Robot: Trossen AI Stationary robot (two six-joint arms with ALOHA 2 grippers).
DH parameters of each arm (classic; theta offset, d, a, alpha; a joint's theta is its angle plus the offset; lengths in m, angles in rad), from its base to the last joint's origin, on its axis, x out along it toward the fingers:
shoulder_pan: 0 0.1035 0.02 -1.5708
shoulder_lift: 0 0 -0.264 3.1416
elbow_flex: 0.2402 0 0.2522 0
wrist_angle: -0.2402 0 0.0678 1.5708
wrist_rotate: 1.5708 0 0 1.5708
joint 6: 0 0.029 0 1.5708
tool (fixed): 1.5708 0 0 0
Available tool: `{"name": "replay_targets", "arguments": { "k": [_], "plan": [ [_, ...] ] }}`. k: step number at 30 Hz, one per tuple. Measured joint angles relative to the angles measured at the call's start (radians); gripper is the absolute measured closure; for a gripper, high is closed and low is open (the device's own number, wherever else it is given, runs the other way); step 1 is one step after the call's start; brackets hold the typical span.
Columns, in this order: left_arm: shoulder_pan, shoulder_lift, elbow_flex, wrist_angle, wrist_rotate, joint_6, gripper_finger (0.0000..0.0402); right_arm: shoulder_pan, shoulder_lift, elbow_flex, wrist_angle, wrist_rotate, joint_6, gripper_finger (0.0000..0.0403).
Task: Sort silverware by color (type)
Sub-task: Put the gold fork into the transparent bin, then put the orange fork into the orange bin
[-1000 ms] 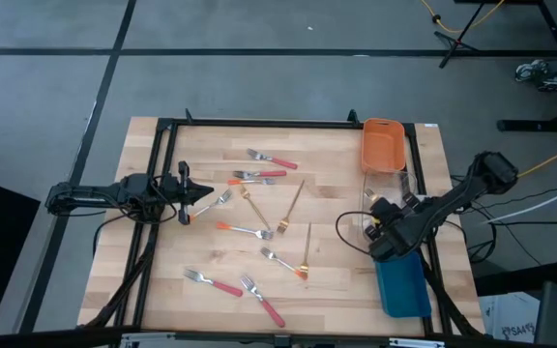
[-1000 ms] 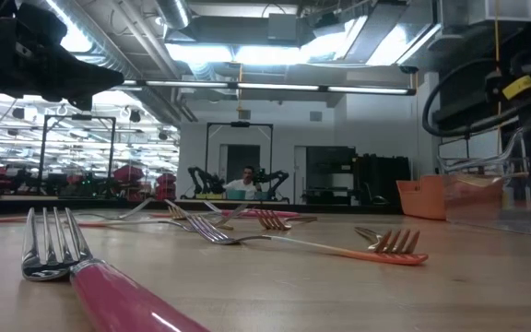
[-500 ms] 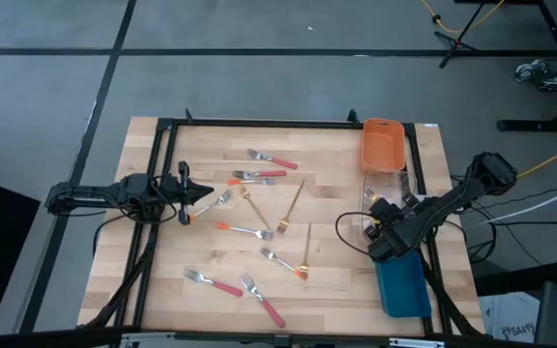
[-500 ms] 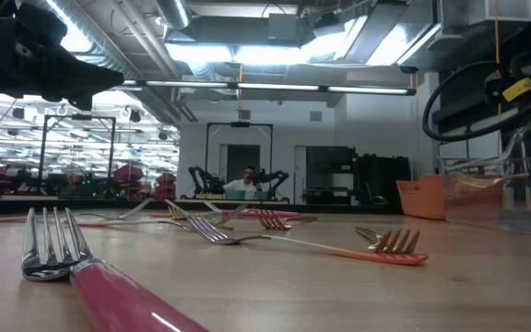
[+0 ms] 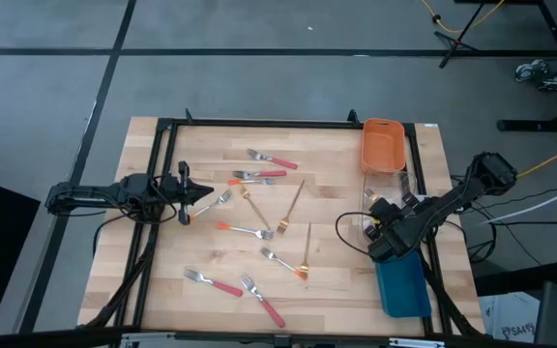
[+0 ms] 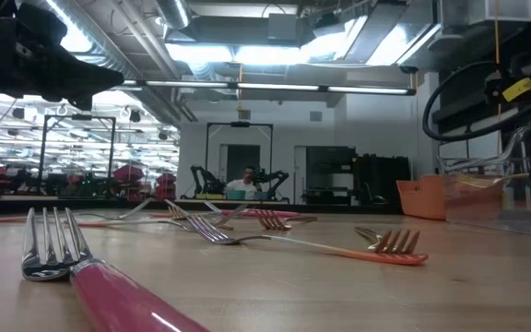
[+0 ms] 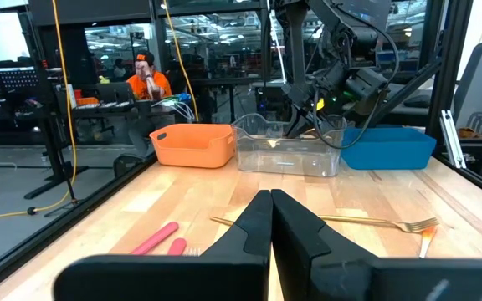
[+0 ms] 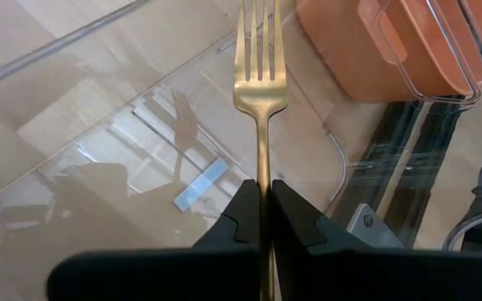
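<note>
1. The silverware (image 5: 259, 232) lies scattered on the wooden table (image 5: 337, 280), well to the left of the clear bin (image 7: 289, 149) — still mostly unsorted.
2. The right gripper (image 8: 263, 219) hangs over the clear bin, jaws clamped on a gold fork (image 8: 260, 67), tines forward — likely poised to drop it there.
3. The orange bin (image 5: 382, 144) and blue bin (image 5: 401, 285) flank the clear bin, one for each kind.
4. The left gripper (image 7: 271, 219) waits far from the clear bin, jaws together on nothing.
</note>
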Motion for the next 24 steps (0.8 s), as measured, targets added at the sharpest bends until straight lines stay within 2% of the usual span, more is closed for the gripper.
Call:
{"name": "replay_targets", "arguments": {
  "k": [4, 13, 24],
  "plan": [
    [0.000, 0.000, 0.000, 0.000, 0.000, 0.000, 0.0401, 0.000, 0.000, 0.000, 0.000, 0.000, 0.000, 0.0383],
    [0.000, 0.000, 0.000, 0.000, 0.000, 0.000, 0.0401, 0.000, 0.000, 0.000, -0.002, -0.003, -0.013, 0.0306],
    [0.000, 0.000, 0.000, 0.000, 0.000, 0.000, 0.0401, 0.000, -0.001, 0.000, -0.005, -0.038, -0.052, 0.0295]
  ]
}}
